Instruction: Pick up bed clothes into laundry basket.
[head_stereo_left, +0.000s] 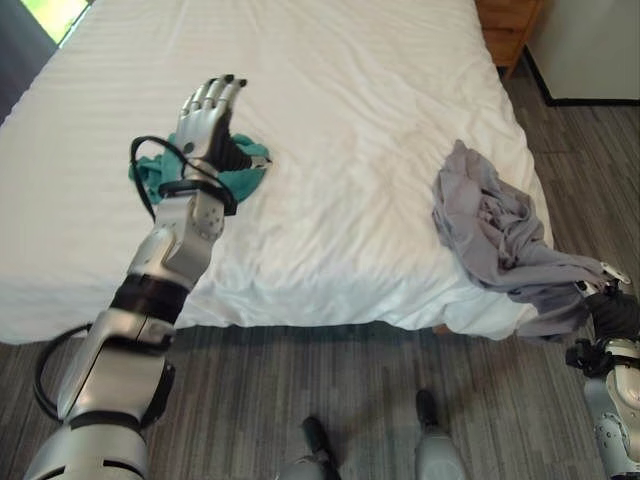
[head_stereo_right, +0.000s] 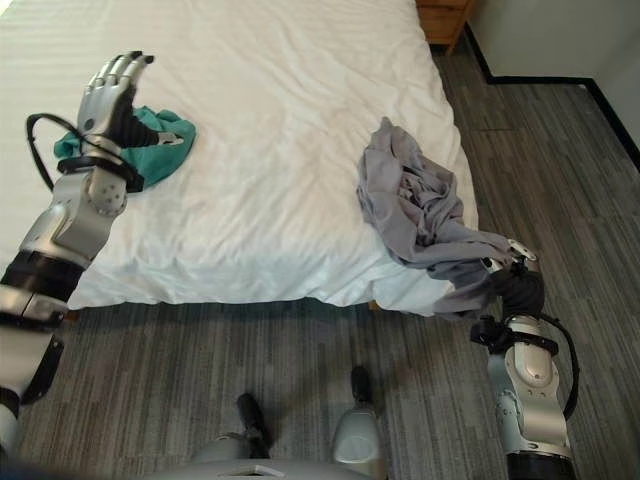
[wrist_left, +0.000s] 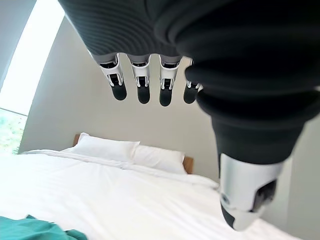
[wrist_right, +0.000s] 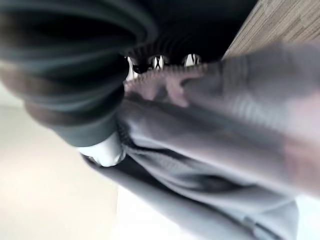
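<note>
A white bed takes up the upper two thirds of both eye views, its near edge running across the middle of the frame above a grey plank floor. The left wrist view adds what the eye views cut off: two white pillows against a wooden headboard at the far end of the bed, below a plain wall. A wooden nightstand sits at the top right corner of the left eye view, beside the bed's far right corner.

A grey garment lies crumpled at the right edge of the bed, right of centre in the frame, and one end trails over the bed's corner down to the right hand at the lower right. The right wrist view shows that cloth pressed up close against the dark cover, with fingers curled over a fold of it, so the hand grips the garment.

A teal garment lies bunched on the sheet at the left of the frame. The left hand is raised above its far side, palm clear of the cloth. In the left wrist view its fingers hang straight and spread with the thumb apart, holding nothing, and the teal cloth shows at the lower left corner.
</note>
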